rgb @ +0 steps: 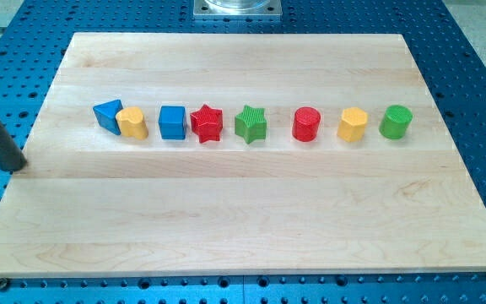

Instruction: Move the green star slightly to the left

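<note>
My tip (15, 169) sits at the table's (226, 219) nine o'clock edge, far from every block. There is no claw here, just a rod holding nothing. I think the push has not started. Next, my tip should go to the three o'clock side of the green star (250, 124), then nudge gently. The star is bumpy, five-pointed, mid-row, just beside the red star (207, 124).

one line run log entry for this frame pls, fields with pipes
task: green star left | status: not started | my tip: off board, view's left, far from blocks | star's left neighbour: red star, close, apart
</note>
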Available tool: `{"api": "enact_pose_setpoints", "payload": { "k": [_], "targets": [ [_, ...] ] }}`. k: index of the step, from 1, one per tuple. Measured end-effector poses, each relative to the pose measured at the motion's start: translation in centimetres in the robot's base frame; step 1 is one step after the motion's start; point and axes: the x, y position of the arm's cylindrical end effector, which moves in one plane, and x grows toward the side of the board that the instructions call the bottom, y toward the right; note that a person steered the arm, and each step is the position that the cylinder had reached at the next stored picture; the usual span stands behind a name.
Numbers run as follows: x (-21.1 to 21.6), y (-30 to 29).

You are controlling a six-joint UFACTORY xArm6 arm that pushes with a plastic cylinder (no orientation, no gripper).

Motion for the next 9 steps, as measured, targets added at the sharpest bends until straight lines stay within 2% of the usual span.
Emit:
{"api": "enact_pose_setpoints", "payload": {
  "k": [1,3,4,5,6,9],
  "targets": [
    [3.6,2.6],
    [5.8,16.0],
    [4.0,26.0],
    [-0.4,32.7],
    [-1.5,36.2],
    [-7.7,34.6]
  ]
}}
